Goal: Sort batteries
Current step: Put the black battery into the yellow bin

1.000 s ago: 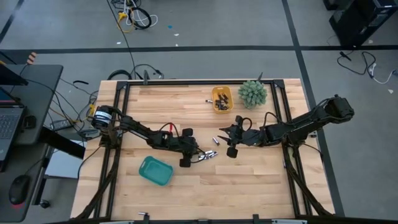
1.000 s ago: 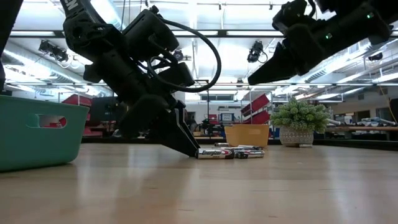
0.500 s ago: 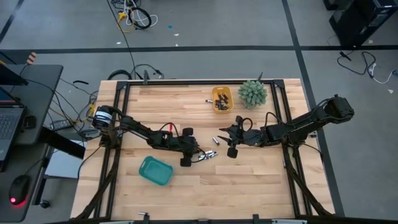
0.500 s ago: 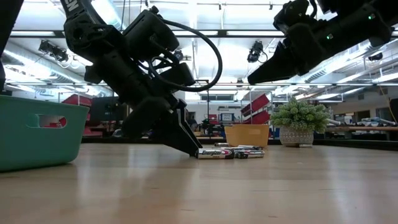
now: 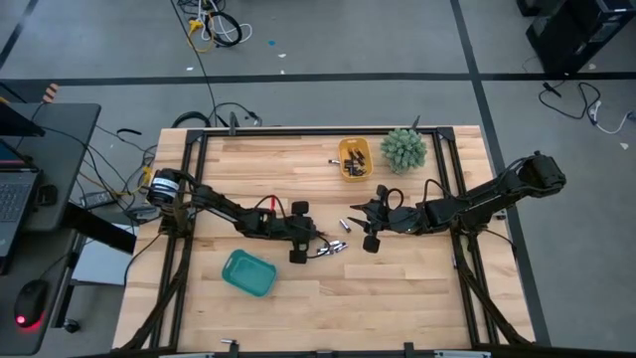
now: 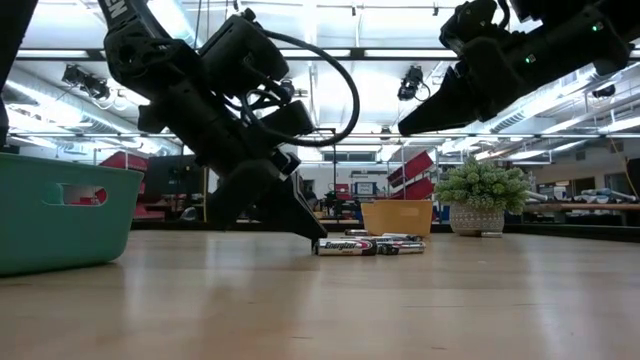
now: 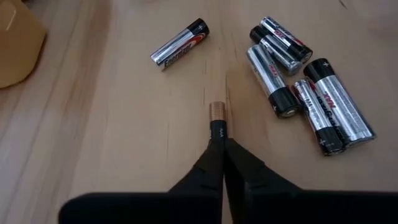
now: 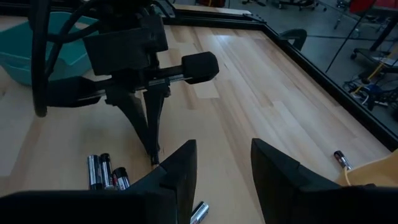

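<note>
your grey floor (image 5: 397, 40) carries dark tape lines and loose cables (image 5: 214, 25); bright ceiling lights (image 6: 330, 40) shine overhead.

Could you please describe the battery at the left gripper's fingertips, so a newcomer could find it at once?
Start at the teal tray and look toward the table's middle, where the left gripper is pinched shut. The battery at its fingertips is dark with a copper end, unlike the silvery cells lying loose beside it.

The left hand (image 7: 219, 144) hides most of the battery at its fingertips.
</note>
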`<state>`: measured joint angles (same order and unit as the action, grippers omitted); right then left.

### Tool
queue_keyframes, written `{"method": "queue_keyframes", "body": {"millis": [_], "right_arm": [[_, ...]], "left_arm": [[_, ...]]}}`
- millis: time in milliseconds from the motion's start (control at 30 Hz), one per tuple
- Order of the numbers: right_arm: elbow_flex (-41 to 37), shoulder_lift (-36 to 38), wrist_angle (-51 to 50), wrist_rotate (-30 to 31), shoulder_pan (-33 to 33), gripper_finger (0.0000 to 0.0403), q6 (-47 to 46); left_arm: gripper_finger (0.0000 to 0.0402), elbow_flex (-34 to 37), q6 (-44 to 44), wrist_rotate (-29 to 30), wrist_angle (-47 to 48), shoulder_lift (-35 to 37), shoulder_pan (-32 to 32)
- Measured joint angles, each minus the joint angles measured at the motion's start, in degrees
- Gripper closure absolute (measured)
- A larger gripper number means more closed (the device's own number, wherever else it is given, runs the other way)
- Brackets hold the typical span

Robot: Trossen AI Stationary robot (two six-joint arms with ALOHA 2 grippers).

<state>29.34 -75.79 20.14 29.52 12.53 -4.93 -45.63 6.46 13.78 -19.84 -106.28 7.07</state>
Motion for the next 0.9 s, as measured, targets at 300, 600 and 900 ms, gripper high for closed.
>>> {"method": "queue_keyframes", "body": {"millis": [300, 600, 900], "right_arm": [[0.0, 0.0, 0.0, 0.0, 0.0, 0.0266, 0.0], [0.0, 0.0, 0.2, 0.0, 0.0, 0.0266, 0.0], [0.0, 0.0, 0.8, 0.0, 0.0, 0.0266, 0.2]], "left_arm": [[0.0401, 0.0, 0.0, 0.1, -0.5, 0.0, 0.0], [0.04, -0.1, 0.4, -0.6, 1.2, 0.1, 0.0], [0.034, 0.2, 1.3, -0.4, 0.7, -0.1, 0.0]]}}
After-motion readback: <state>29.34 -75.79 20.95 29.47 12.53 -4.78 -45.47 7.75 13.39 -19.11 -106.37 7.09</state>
